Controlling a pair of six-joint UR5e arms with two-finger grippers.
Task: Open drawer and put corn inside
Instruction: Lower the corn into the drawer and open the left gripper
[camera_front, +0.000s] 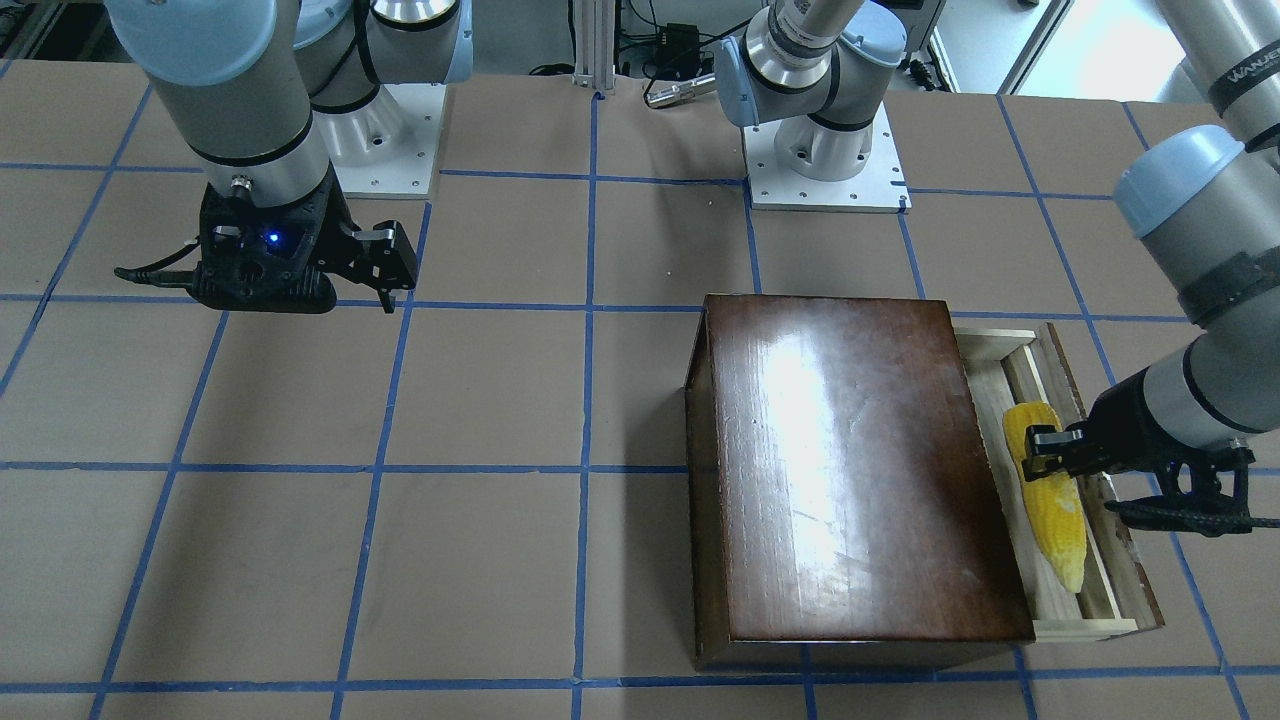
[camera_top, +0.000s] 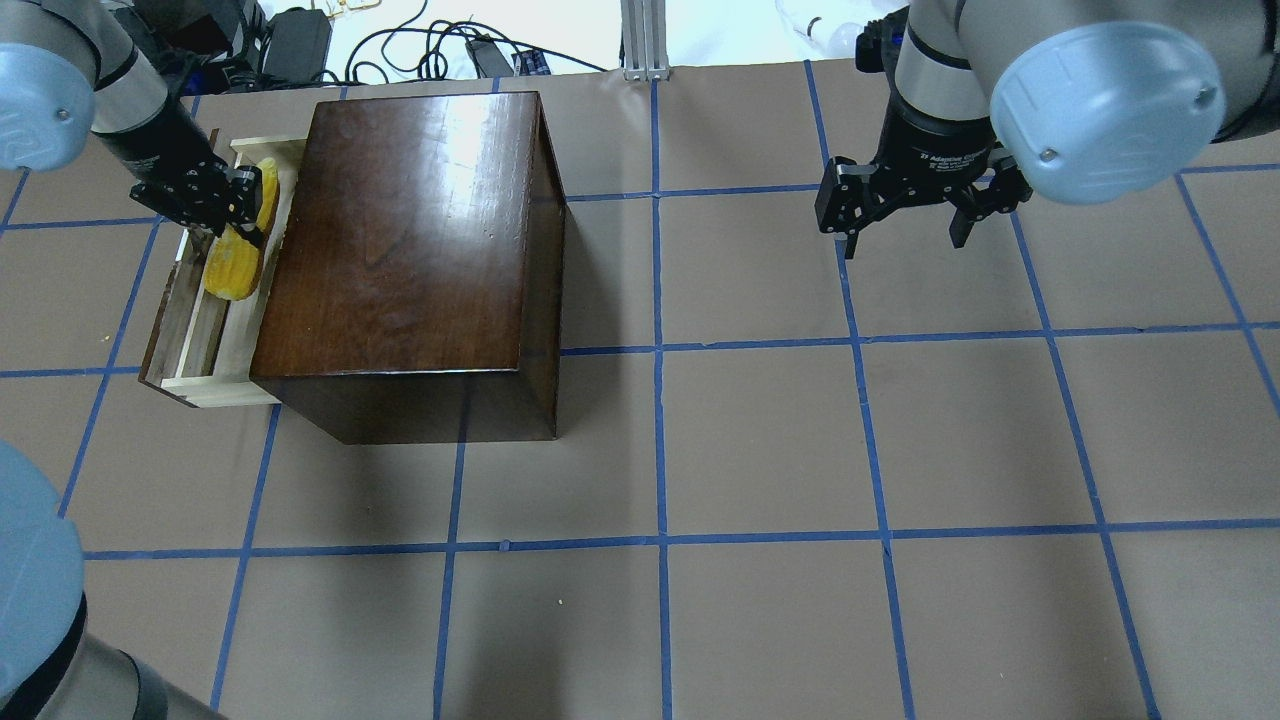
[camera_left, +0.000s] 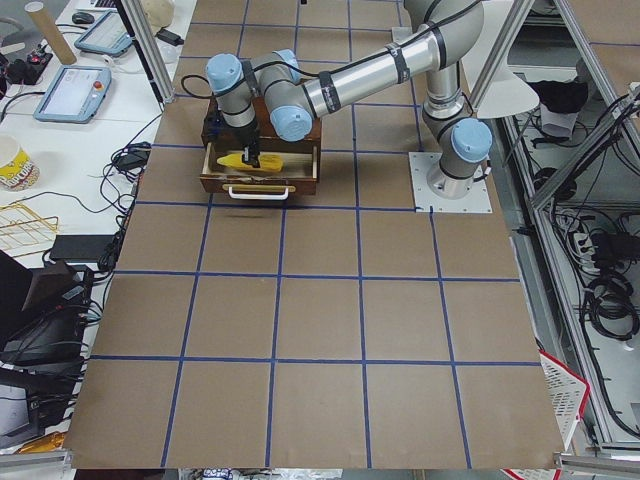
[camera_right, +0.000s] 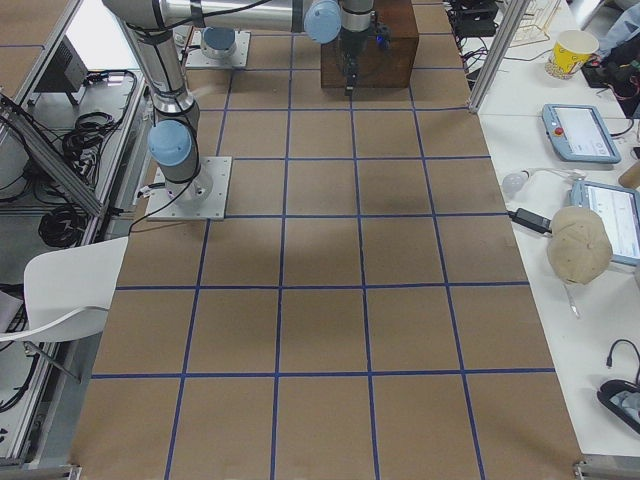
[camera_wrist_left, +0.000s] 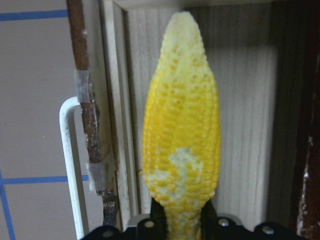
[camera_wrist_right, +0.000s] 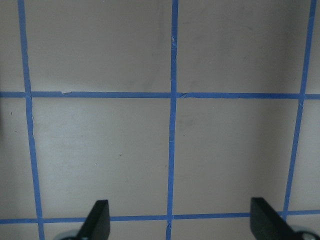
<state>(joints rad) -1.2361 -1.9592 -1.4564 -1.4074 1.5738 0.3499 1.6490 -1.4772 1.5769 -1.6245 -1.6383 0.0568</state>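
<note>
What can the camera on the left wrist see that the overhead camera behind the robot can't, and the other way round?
Only the left wrist view: the bumpy kernels on the corn up close, and the white handle of the drawer. Only the overhead view: the whole dark box, and the right end effector open above the table. Both: the corn over the open drawer, gripped by the left end effector.

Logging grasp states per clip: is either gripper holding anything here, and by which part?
The left gripper holds the corn by its thick end, pointed tip free. The right gripper is open, holding nothing.
</note>
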